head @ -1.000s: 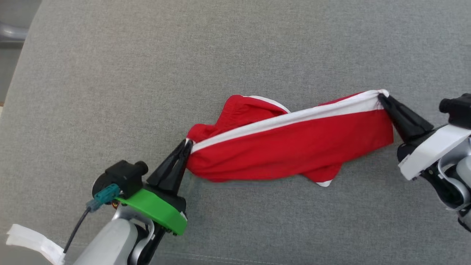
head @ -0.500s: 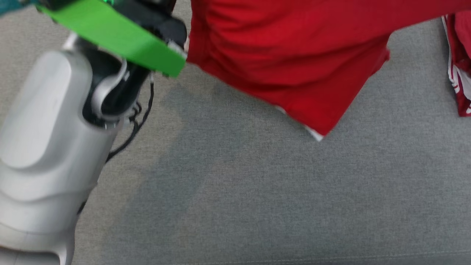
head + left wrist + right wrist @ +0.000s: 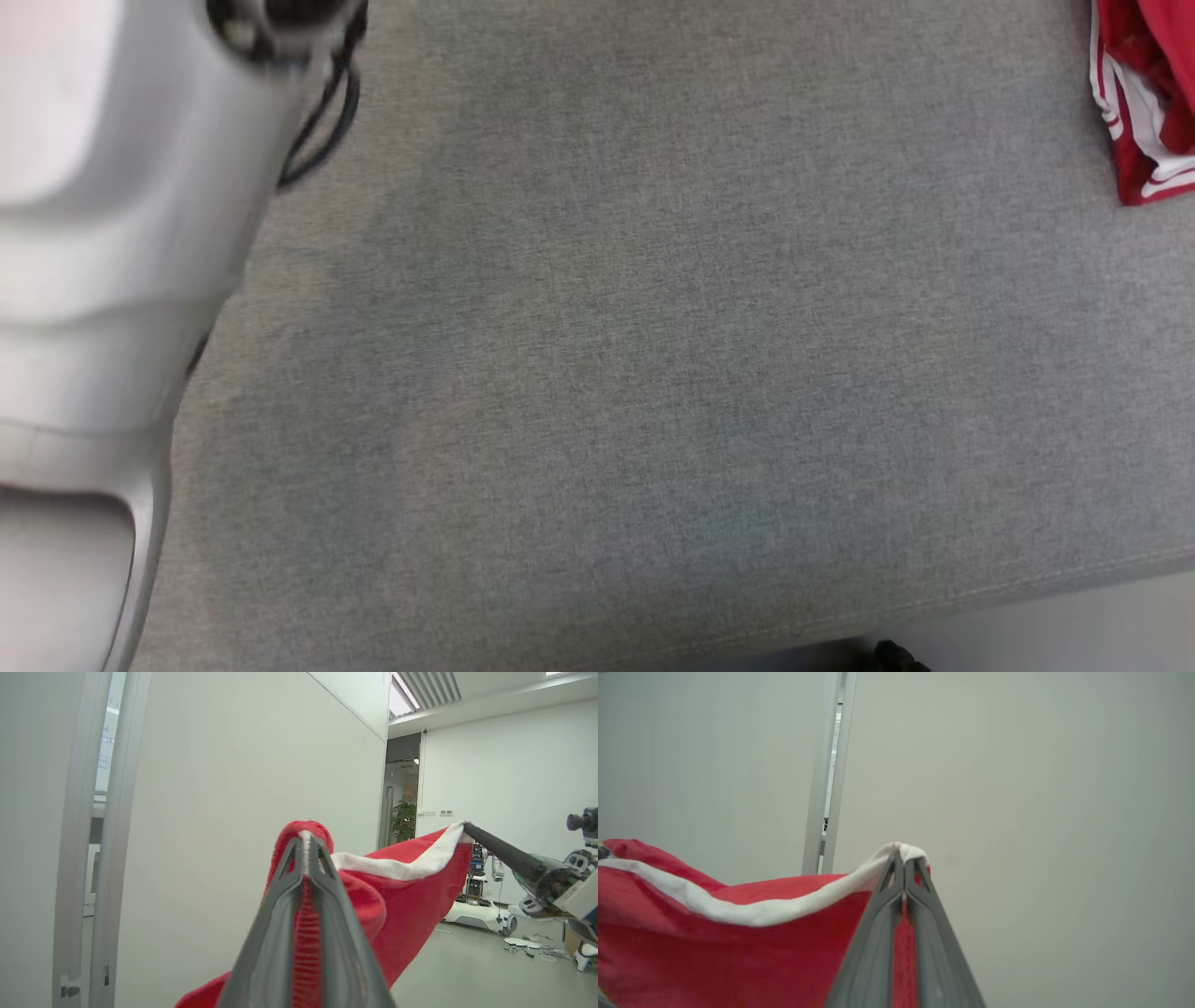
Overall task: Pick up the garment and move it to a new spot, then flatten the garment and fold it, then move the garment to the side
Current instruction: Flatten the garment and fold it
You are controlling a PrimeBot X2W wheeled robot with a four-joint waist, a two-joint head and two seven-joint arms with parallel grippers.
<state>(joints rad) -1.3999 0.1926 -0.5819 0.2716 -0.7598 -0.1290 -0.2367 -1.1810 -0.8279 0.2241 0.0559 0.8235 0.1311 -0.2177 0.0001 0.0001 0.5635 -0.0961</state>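
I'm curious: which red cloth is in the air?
The white-banded garment, held by the left gripper and right gripper; the striped one lies on the grey cushion.

Cropped, covered, blurred.
Blurred and cut by the head view's left and top edges: pale forearm [image 3: 84, 233]; clipped at its upper right corner: red-and-white cloth [image 3: 1144, 112]; too small to name at its bottom edge: dark speck [image 3: 896, 656]. In the left wrist view, hidden in part behind the left gripper [image 3: 306, 835] and cropped below: garment [image 3: 411, 891]; cut at the right edge: right gripper [image 3: 467, 827]; half covered by the garment: distant robot [image 3: 476, 917]; unreadable: floor litter [image 3: 523, 942].
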